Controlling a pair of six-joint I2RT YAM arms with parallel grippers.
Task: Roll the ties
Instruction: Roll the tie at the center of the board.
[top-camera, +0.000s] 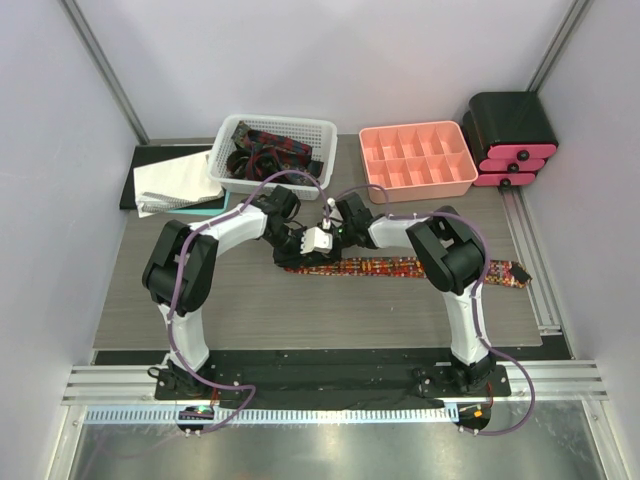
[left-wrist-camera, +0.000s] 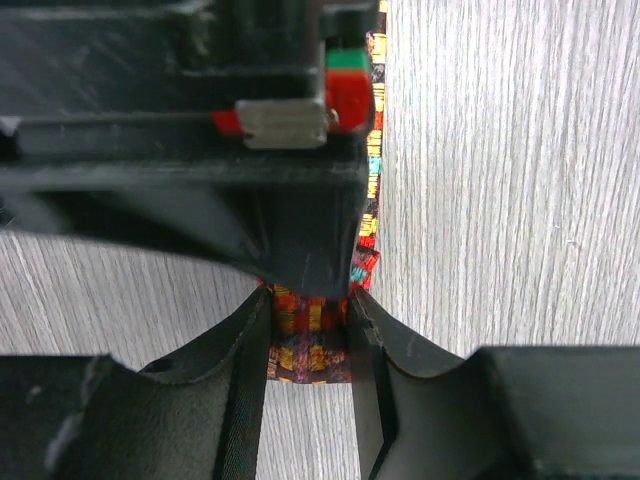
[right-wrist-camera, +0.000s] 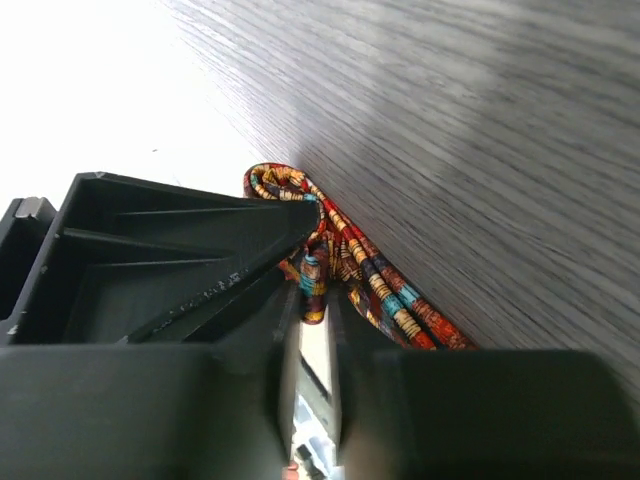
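One of the ties (top-camera: 400, 268), red with a yellow, orange and teal print, lies flat across the middle of the table, running right toward the rail. At its left end both grippers meet. My left gripper (top-camera: 302, 244) is partly open across the folded end of the tie (left-wrist-camera: 308, 345), one finger (left-wrist-camera: 245, 370) pressed to each edge. The right gripper (top-camera: 331, 228) comes from the other side, and its black body fills the top of the left wrist view. In the right wrist view its jaws (right-wrist-camera: 315, 300) stand narrow, pinching a fold of the tie (right-wrist-camera: 385, 290) at the tips, beside a small loop of fabric.
A white basket (top-camera: 222, 152) holding several more dark rolled and loose ties stands at the back left. A pink divided tray (top-camera: 470, 160) sits beside it, and a black and pink drawer unit (top-camera: 510, 135) at the back right. White cloth on a black pad (top-camera: 170, 182) lies far left.
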